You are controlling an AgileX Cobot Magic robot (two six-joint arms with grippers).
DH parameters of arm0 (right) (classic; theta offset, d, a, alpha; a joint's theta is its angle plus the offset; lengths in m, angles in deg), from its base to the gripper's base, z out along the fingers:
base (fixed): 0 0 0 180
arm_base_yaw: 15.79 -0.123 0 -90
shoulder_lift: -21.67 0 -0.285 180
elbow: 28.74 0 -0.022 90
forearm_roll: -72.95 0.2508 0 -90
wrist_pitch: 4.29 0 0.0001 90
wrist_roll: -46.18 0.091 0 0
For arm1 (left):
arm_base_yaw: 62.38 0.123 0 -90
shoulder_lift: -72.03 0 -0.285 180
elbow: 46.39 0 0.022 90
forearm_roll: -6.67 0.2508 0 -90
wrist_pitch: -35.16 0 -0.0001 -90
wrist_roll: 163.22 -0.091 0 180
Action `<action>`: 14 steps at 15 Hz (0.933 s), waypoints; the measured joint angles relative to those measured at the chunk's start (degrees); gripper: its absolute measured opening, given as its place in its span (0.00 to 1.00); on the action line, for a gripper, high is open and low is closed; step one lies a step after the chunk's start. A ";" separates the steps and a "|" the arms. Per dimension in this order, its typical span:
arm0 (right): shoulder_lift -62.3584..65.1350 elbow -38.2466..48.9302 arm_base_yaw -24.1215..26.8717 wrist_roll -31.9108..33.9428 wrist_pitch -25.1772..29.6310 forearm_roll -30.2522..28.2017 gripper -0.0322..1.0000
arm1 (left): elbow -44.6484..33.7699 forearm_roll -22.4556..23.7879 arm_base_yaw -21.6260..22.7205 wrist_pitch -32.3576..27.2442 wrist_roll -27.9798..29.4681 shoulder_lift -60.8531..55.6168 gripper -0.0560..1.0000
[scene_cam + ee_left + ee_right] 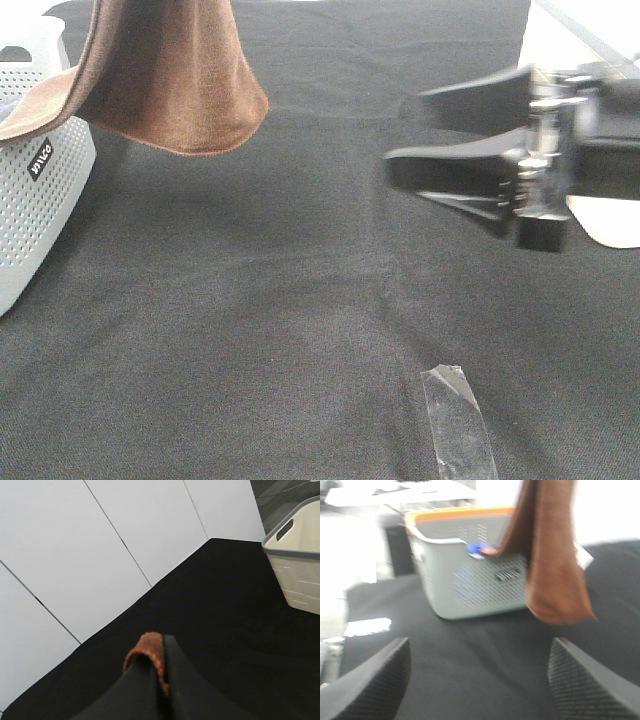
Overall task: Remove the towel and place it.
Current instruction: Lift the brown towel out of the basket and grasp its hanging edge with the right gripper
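The brown towel (pixel 170 80) hangs from above the top left of the high view, its lower corner off the black cloth and one side trailing over the basket (pixel 30 200). In the left wrist view my left gripper (pixel 157 662) is shut on a fold of the towel (pixel 147 647). My right gripper (pixel 407 132) stands open at the right, its fingers pointing left toward the towel and well apart from it. The right wrist view shows the towel (pixel 550 555) hanging in front of the basket (pixel 465 570), beyond my open right gripper (pixel 480 680), which holds nothing.
A black tablecloth (pixel 280 300) covers the table. The grey perforated basket with an orange rim stands at the left edge, a small blue item (pixel 476 548) at its rim. A strip of clear tape (pixel 458 420) lies near the front. White wall panels (pixel 75 555) stand behind the table.
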 joint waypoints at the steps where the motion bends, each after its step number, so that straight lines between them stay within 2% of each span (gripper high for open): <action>1: -4.35 -2.75 0.00 -1.15 2.35 0.06 0.71 | 0.00 0.00 0.00 0.00 0.00 0.00 0.05; 3: -10.60 -8.37 0.00 -1.83 2.58 0.29 0.71 | 0.00 -2.29 0.00 -0.17 -0.23 0.00 0.05; 4: -15.13 -13.46 0.00 -1.89 2.58 0.29 0.71 | 0.00 -8.08 0.00 -2.46 -2.75 0.00 0.05; 5: -15.13 -13.46 0.00 -1.89 2.58 0.29 0.71 | 0.00 -8.08 0.00 -2.46 -2.75 0.00 0.05; 8: -20.68 -18.74 -1.55 -1.78 2.46 0.69 0.71 | 0.00 -20.68 0.00 -8.08 -16.04 0.00 0.05; 9: -24.64 -22.29 -5.61 -1.72 0.92 0.69 0.71 | 0.00 -29.16 0.00 -10.08 -27.39 0.00 0.05; 10: -24.64 -22.29 -5.61 -1.72 0.92 0.69 0.71 | 0.00 -29.16 0.00 -10.08 -27.39 0.00 0.05; 11: -27.96 -26.07 -8.71 -1.72 -4.53 0.52 0.71 | 0.00 -35.01 0.00 -11.57 -36.33 0.00 0.05; 12: -29.56 -27.50 -9.11 -1.66 -6.19 0.52 0.71 | 0.00 -36.33 0.00 -12.55 -38.96 0.00 0.05; 14: -32.31 -29.22 -9.28 -0.23 -6.53 0.69 0.71 | 0.00 -37.13 0.00 -13.35 -40.74 0.00 0.05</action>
